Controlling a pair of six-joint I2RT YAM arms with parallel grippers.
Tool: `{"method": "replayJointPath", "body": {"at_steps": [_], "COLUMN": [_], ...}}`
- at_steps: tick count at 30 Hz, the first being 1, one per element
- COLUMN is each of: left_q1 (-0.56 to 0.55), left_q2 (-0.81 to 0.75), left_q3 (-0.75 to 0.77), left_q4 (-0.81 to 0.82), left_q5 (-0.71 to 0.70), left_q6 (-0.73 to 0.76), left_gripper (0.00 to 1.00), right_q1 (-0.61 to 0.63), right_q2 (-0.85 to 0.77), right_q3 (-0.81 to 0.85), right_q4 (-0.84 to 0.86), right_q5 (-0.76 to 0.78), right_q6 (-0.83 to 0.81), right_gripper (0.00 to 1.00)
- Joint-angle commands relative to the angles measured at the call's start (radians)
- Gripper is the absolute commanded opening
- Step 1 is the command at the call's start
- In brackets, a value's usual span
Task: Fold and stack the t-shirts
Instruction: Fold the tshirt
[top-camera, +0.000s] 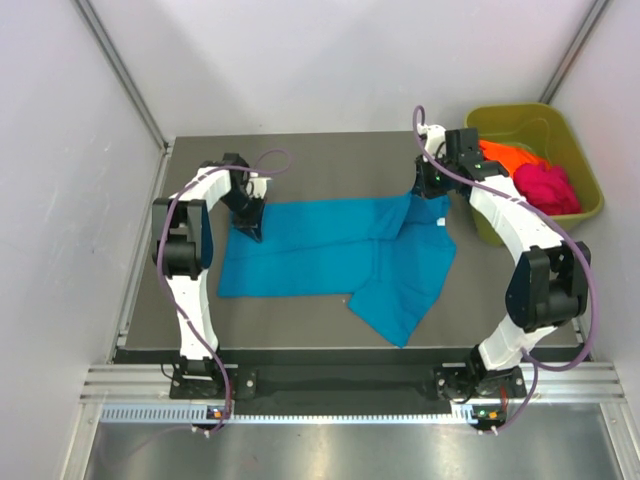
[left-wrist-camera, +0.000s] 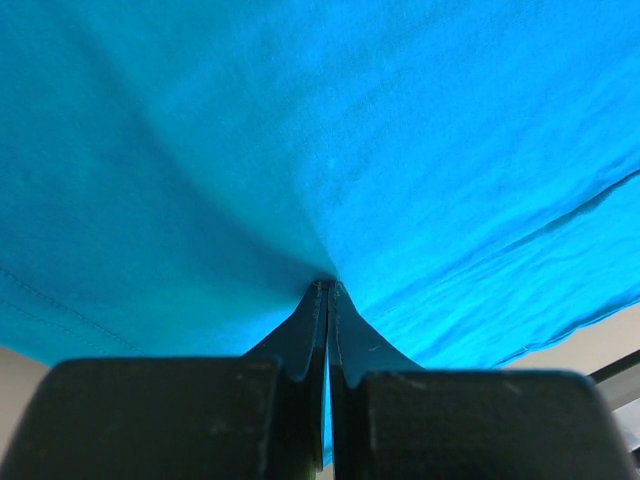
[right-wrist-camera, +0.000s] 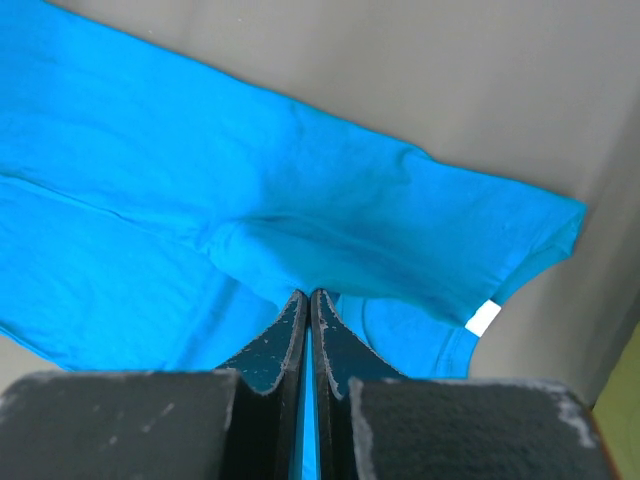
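Observation:
A teal-blue t-shirt (top-camera: 330, 255) lies spread on the dark table, one part hanging toward the near side at the right. My left gripper (top-camera: 248, 228) is shut on the shirt's far-left edge; in the left wrist view its jaws (left-wrist-camera: 328, 288) pinch the blue cloth (left-wrist-camera: 300, 150). My right gripper (top-camera: 428, 198) is shut on the shirt's far-right edge; the right wrist view shows the jaws (right-wrist-camera: 309, 295) closed on a fold of cloth (right-wrist-camera: 300, 220), with the white neck label (right-wrist-camera: 483, 318) just to the right. An orange t-shirt (top-camera: 505, 158) and a magenta-pink t-shirt (top-camera: 545, 188) lie in the tub.
An olive-green tub (top-camera: 580, 150) stands off the table's far-right corner, close behind the right arm. White walls enclose the table (top-camera: 300, 310) on three sides. A metal rail (top-camera: 340, 385) carries both arm bases at the near edge.

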Motion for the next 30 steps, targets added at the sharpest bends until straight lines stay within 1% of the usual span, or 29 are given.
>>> {"method": "replayJointPath", "body": {"at_steps": [1, 11, 12, 13, 14, 15, 17, 19, 21, 23, 24, 26, 28, 29, 30], "left_q1": [0.003, 0.003, 0.003, 0.003, 0.001, 0.003, 0.003, 0.003, 0.003, 0.003, 0.003, 0.001, -0.001, -0.002, -0.004], "left_q2": [0.014, 0.025, 0.024, 0.022, 0.017, 0.016, 0.005, -0.009, -0.016, -0.021, -0.021, -0.021, -0.021, -0.022, -0.026], "left_q3": [0.032, 0.052, 0.051, 0.049, 0.046, 0.046, 0.043, 0.037, 0.032, 0.032, 0.032, 0.034, 0.036, 0.036, 0.036], "left_q4": [-0.030, -0.042, -0.042, -0.042, -0.042, -0.042, -0.040, -0.036, -0.030, -0.028, -0.025, -0.023, -0.025, -0.026, -0.026], "left_q5": [-0.003, -0.003, -0.005, -0.006, -0.005, -0.003, -0.002, 0.000, -0.002, 0.001, 0.003, 0.003, 0.003, 0.001, 0.000], "left_q6": [0.008, -0.001, -0.002, -0.004, -0.005, -0.007, -0.010, -0.012, -0.012, -0.018, -0.018, -0.019, -0.021, -0.019, -0.019], "left_gripper": [0.00, 0.00, 0.00, 0.00, 0.00, 0.00, 0.00, 0.00, 0.00, 0.00, 0.00, 0.00, 0.00, 0.00, 0.00], "right_q1": [0.011, 0.009, 0.009, 0.011, 0.011, 0.009, 0.009, 0.012, 0.025, 0.032, 0.032, 0.029, 0.023, 0.016, 0.012], "right_q2": [-0.018, 0.027, 0.032, 0.033, 0.033, 0.029, -0.001, -0.040, -0.060, -0.064, -0.057, -0.021, 0.010, 0.022, 0.038], "right_q3": [0.028, 0.022, 0.023, 0.026, 0.033, 0.048, 0.060, 0.066, 0.069, 0.072, 0.071, 0.063, 0.016, -0.002, -0.027], "right_q4": [0.031, 0.057, 0.057, 0.059, 0.059, 0.059, 0.065, 0.060, 0.016, -0.068, -0.088, -0.124, -0.112, -0.089, -0.079], "right_q5": [-0.004, 0.029, 0.038, 0.070, 0.090, 0.113, 0.191, 0.205, 0.162, 0.049, 0.014, -0.075, -0.172, -0.203, -0.236], "right_q6": [0.012, 0.014, 0.014, 0.015, 0.014, 0.009, -0.021, -0.060, -0.127, -0.158, -0.148, -0.070, -0.005, 0.064, 0.102], "right_gripper": [0.00, 0.00, 0.11, 0.25, 0.37, 0.53, 0.61, 0.62, 0.61, 0.58, 0.54, 0.51, 0.51, 0.50, 0.48]}}
